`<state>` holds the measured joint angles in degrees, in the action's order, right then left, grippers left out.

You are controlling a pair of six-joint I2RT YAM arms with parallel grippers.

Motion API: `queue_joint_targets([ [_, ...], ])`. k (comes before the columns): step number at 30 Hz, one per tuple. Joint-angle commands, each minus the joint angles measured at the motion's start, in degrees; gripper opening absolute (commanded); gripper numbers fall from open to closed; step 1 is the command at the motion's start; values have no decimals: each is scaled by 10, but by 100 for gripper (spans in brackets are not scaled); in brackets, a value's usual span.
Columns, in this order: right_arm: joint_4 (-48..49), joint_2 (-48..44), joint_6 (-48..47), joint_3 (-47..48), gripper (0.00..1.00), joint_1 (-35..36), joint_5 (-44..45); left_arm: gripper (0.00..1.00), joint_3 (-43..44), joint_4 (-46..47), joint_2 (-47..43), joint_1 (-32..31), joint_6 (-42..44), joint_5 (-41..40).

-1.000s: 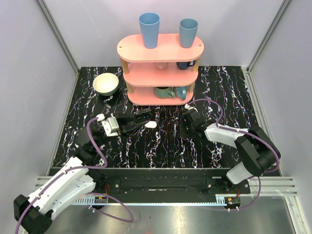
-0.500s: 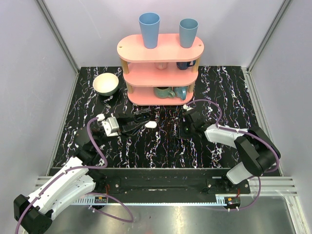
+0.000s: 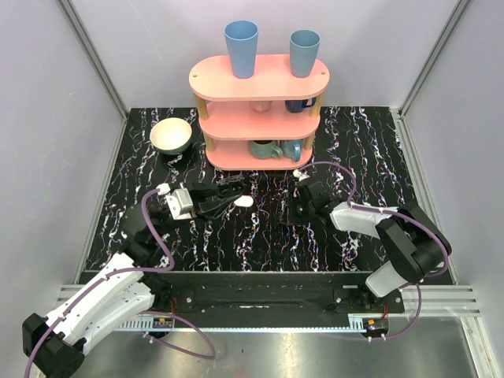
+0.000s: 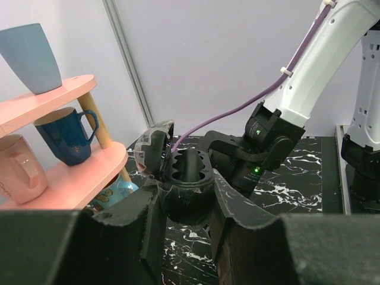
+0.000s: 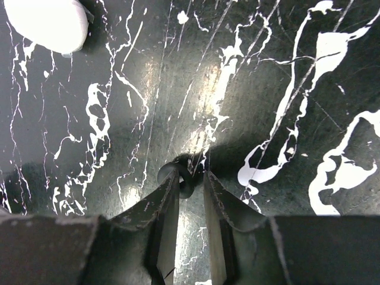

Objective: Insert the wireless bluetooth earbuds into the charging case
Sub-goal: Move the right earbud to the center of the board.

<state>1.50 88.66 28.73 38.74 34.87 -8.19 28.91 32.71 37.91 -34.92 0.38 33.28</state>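
The right arm has edged a little left since a second ago; the left arm and the charging case (image 3: 244, 201) lie as before.

One case shows, black and open in the left gripper; a white oblong lies on the marble just beside the gripper's tips. The pink shelf (image 3: 260, 79) carries two blue cups (image 3: 241, 47) on top and four mugs below: a pink mug (image 3: 260, 105) and a dark blue mug (image 3: 299, 105) on the middle tier, a green mug (image 3: 264, 148) and a light blue mug (image 3: 291, 148) on the bottom tier. One cream bowl (image 3: 171, 135) stands left of the shelf.

The left gripper is clamped on the black case. The right gripper (image 5: 190, 174) points down at the table, its jaws a narrow slit apart with a small dark bit (image 5: 185, 185) at their tips; gripped or only touched, I cannot tell. The right wrist view cuts the white oblong off at its top left corner. The earbuds I cannot make out in any view
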Motion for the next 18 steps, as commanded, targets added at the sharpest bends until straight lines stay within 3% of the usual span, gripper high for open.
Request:
queue_joint_targets([
  [1, 31, 9, -11, 0, 31, 4, -23, 4, 28, 27, 2, 3, -2, 6],
  [18, 56, 10, -21, -17, 28, 4, -61, 4, 26, 29, 4, 3, -2, 5],
])
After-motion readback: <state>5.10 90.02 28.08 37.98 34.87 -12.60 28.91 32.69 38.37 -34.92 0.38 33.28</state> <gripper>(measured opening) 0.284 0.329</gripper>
